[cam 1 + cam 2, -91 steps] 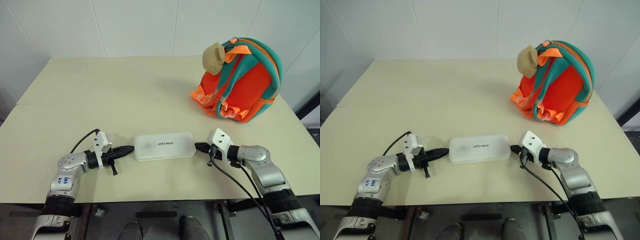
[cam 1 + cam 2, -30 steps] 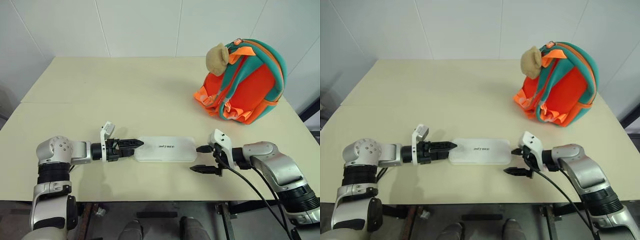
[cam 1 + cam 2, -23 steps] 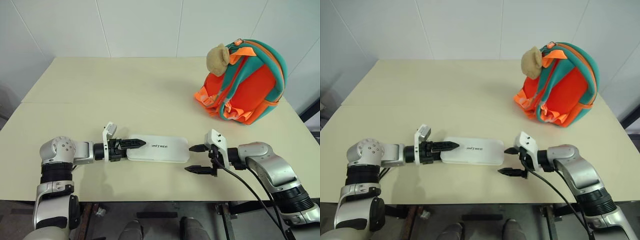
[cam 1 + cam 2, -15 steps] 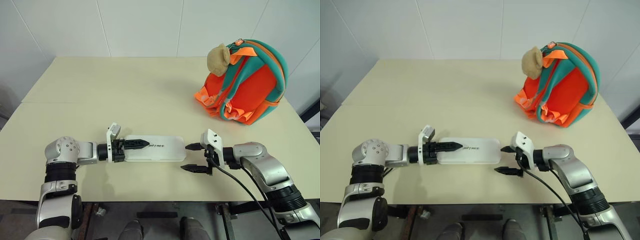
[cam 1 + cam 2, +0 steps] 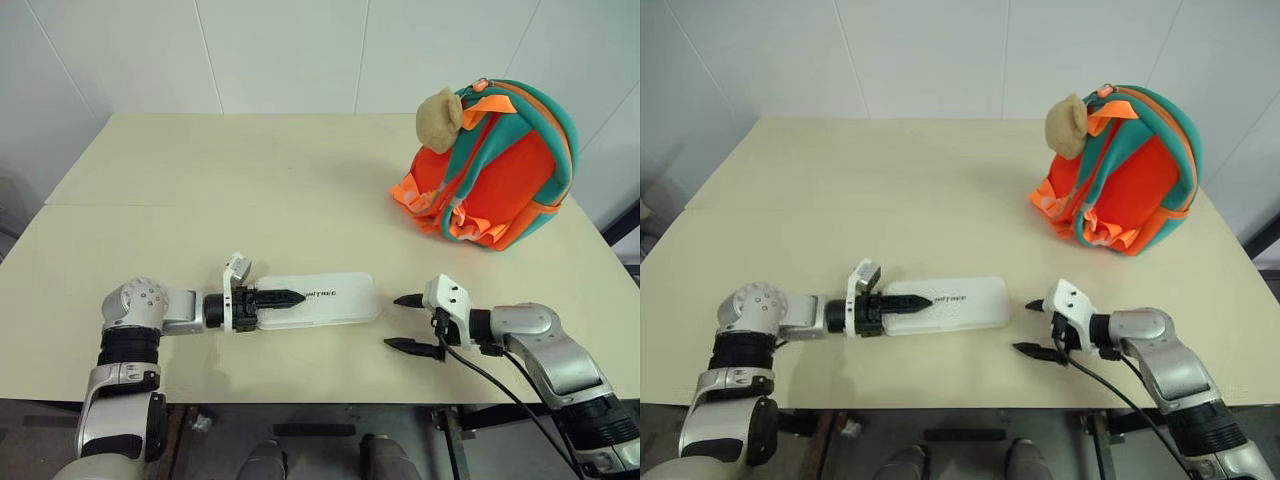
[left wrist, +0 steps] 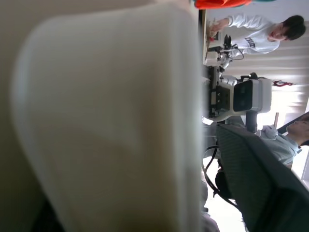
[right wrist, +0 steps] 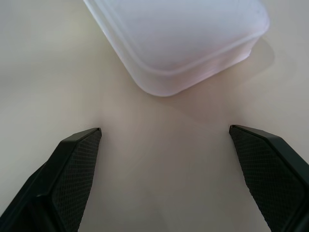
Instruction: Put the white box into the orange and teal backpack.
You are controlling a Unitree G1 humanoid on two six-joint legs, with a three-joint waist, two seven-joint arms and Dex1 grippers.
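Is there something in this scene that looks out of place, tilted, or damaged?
Nothing looks damaged or spilled. The white box lies flat on the table, turned slightly askew to its front edge, with the left gripper over its left end. The backpack stands upright at the far right, apparently closed.

A cream bench [image 5: 250, 190] stood against a white panelled wall [image 5: 280, 50]. Beyond its edge, two seated persons [image 6: 256, 34] and grey equipment [image 6: 236, 99] were visible.
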